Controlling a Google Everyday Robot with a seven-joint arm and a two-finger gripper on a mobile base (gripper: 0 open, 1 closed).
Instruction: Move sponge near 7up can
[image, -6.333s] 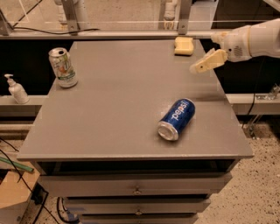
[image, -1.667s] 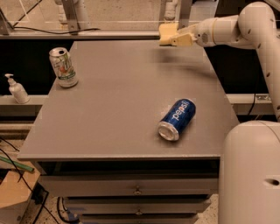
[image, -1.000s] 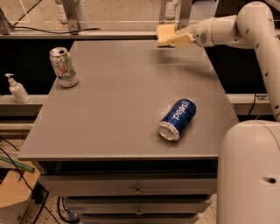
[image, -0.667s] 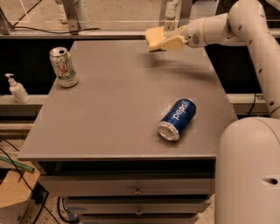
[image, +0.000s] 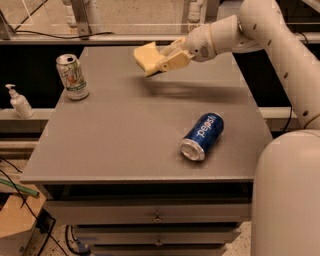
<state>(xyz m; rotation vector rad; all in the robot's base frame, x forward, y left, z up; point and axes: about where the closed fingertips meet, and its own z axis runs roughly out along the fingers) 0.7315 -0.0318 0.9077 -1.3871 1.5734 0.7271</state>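
Observation:
The pale-yellow sponge hangs in the air above the far middle of the grey table, held in my gripper, which is shut on it. My white arm reaches in from the upper right. The 7up can stands upright near the table's far left edge, well to the left of the sponge.
A blue Pepsi can lies on its side at the right front of the table. A white pump bottle stands on a ledge left of the table. Drawers sit below the front edge. My robot's white body fills the lower right.
My gripper has carried the sponge leftward and toward the table's middle, from the far right edge, lifted off the surface. The cans have not moved.

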